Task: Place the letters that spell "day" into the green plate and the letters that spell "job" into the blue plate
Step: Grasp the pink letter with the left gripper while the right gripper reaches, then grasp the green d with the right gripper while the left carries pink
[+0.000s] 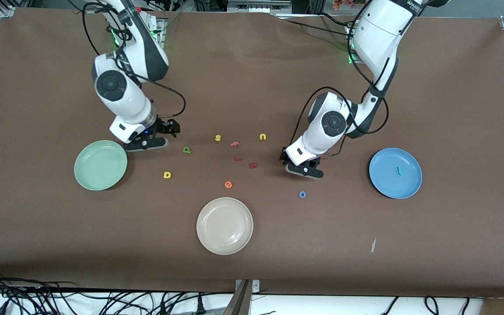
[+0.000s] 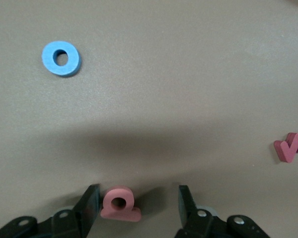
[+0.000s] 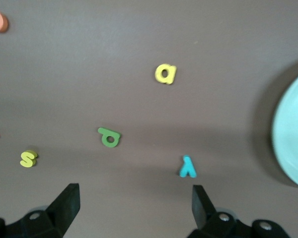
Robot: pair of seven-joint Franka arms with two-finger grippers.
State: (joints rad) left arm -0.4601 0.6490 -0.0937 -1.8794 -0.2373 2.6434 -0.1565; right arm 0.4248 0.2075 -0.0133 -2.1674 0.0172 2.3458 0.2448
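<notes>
My left gripper (image 1: 304, 169) (image 2: 137, 196) hangs low over the table between the letters and the blue plate (image 1: 411, 186). It is open, and the salmon-red "b" (image 2: 120, 203) lies flat on the table between its fingers, close against one fingertip (image 2: 91, 194). The blue "o" (image 1: 302, 194) (image 2: 61, 58) lies nearby. A teal "j" (image 1: 400, 170) rests in the blue plate. My right gripper (image 1: 149, 142) (image 3: 134, 196) stands open and empty beside the green plate (image 1: 90, 175) (image 3: 294, 139). The teal "y" (image 3: 187, 167), the yellow "a" and the dark green "d" lie on the table.
A cream-white plate (image 1: 224, 238) sits nearest the front camera. Other loose letters lie mid-table: a yellow "s" (image 1: 218, 138), a yellow "u" (image 1: 263, 137), an orange "e" (image 1: 228, 184) and a dark red "z" (image 1: 253, 165) (image 2: 289, 147). A paper scrap (image 1: 373, 245) lies toward the front edge.
</notes>
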